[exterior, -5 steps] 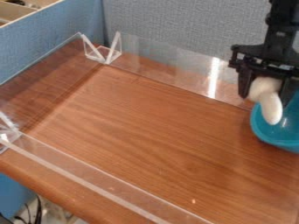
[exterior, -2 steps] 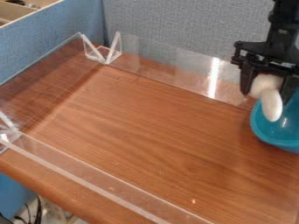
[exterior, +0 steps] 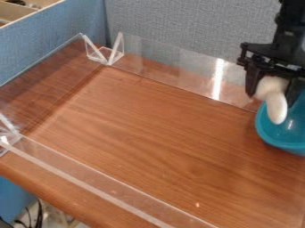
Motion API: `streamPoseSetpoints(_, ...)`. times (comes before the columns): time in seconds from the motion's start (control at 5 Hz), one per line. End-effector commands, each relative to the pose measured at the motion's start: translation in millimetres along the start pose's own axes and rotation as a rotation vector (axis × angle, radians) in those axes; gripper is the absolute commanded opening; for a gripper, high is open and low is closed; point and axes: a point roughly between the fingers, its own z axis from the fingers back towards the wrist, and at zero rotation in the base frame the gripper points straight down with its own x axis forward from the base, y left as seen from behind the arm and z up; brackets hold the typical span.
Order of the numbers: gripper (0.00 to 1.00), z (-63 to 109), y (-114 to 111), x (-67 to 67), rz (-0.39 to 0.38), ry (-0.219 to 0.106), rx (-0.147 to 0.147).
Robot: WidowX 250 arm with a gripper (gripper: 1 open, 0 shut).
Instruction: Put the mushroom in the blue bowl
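The black two-fingered gripper point(exterior: 269, 73) is clamped on the cream-white toy mushroom point(exterior: 276, 100), suspended over the left part of the glossy teal-blue round bowl point(exterior: 284, 130) at the scene's right; release here could drop it outside, off the near-left rim.

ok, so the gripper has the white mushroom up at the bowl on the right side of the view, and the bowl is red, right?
Not red: the camera view shows the bowl as teal-blue. The rest holds: the fingers have the white mushroom up at it, on the right side of the view.
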Motion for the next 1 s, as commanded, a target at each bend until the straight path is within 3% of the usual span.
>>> streamPoseSetpoints(0.0, 0.0, 22.6, 0, 12.1, -0.006, -0.07, -0.012)
streamPoseSetpoints(0.8, 0.0, 18.4, -2, 22.2, -0.047, -0.072, 0.001)
